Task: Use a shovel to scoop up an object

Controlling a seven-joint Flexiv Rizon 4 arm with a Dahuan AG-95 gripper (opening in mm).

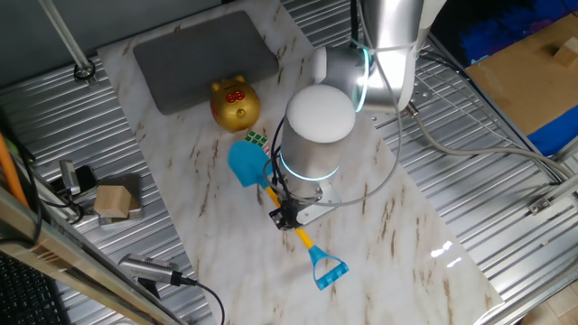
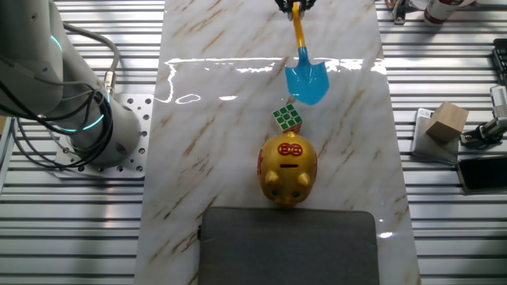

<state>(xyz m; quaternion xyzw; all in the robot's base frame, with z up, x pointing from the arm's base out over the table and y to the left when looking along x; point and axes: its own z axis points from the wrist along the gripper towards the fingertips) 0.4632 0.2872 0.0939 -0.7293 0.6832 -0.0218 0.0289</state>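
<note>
The marbled table is lying under everything, with the arm leaning in over it. At the table's far end from the gripper a plain dark grey mat is lying flat, bearing no print that can be read. Between the mat and the shovel the golden pig bank is sitting, showing red marks on its back above a coin slot; they look like characters but are too small to read.

The shovel is stretching along the table with its long axis running from the gripper toward the pig. Its light-blue blade is pointing at the pig, and the thin yellow shaft is leading back to the blue D-shaped loop, which is sticking out behind the gripper. The gripper is clamping the shaft partway along, fingers closed on it.

The puzzle cube is resting on the table just off the blade's tip, between blade and pig, near both, showing mostly green and white squares. Whether the tip is touching it cannot be told.

Off the marble, to one side of the shovel, a tan wooden block is sitting on a flat grey object on the metal slats.
</note>
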